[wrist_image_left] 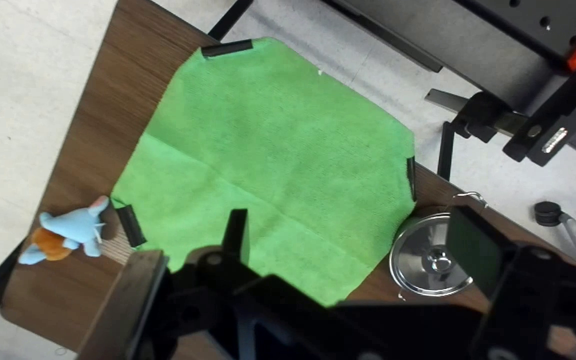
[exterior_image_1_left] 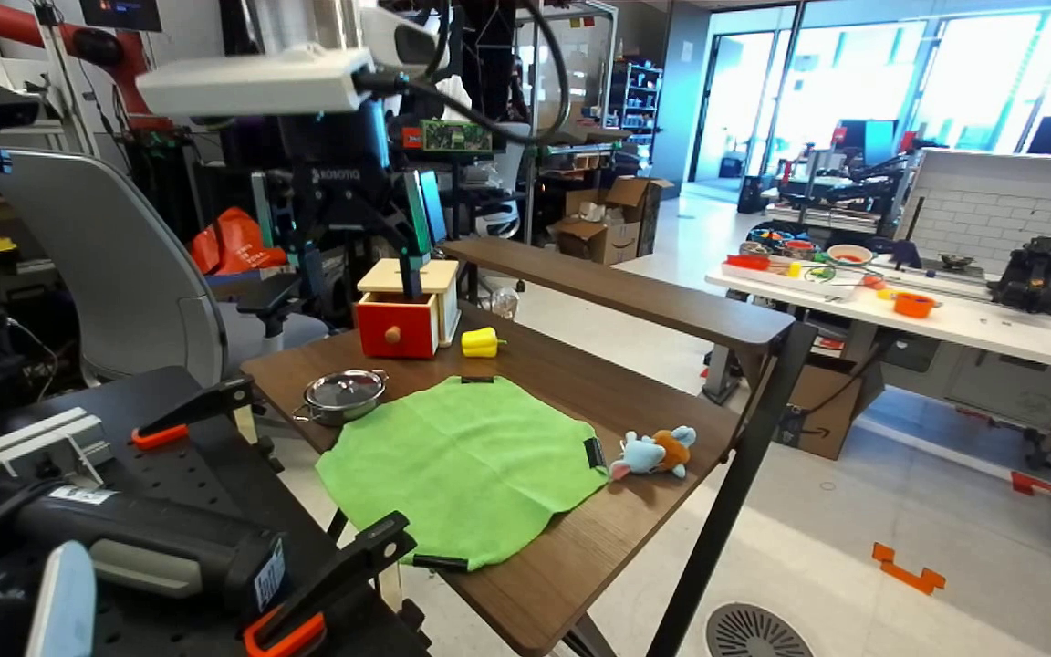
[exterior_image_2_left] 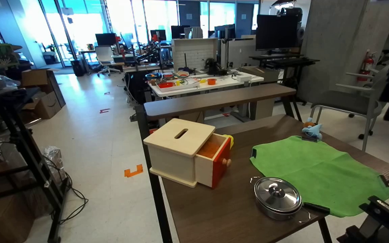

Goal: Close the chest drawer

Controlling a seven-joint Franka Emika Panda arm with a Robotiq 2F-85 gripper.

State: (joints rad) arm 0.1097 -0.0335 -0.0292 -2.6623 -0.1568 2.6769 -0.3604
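Partly open on the table point(exterior_image_2_left: 208, 216), in both exterior views: drawer point(exterior_image_2_left: 218, 165) of the pale wooden chest point(exterior_image_2_left: 171, 164), red-fronted with a round knob point(exterior_image_2_left: 227, 163). Just beside the chest: small yellow object point(exterior_image_1_left: 478, 343). Near the drawer: lidded metal pot point(exterior_image_2_left: 278, 201), next to the green cloth point(exterior_image_1_left: 471, 465). At another edge of the cloth: blue-and-brown plush toy point(exterior_image_1_left: 651, 453). In the wrist view: gripper point(wrist_image_left: 355, 237) with widely spread fingers point(wrist_image_left: 475, 250), cloth and pot behind. In an exterior view: one finger across chest and drawer by line of sight, yet apart from both.
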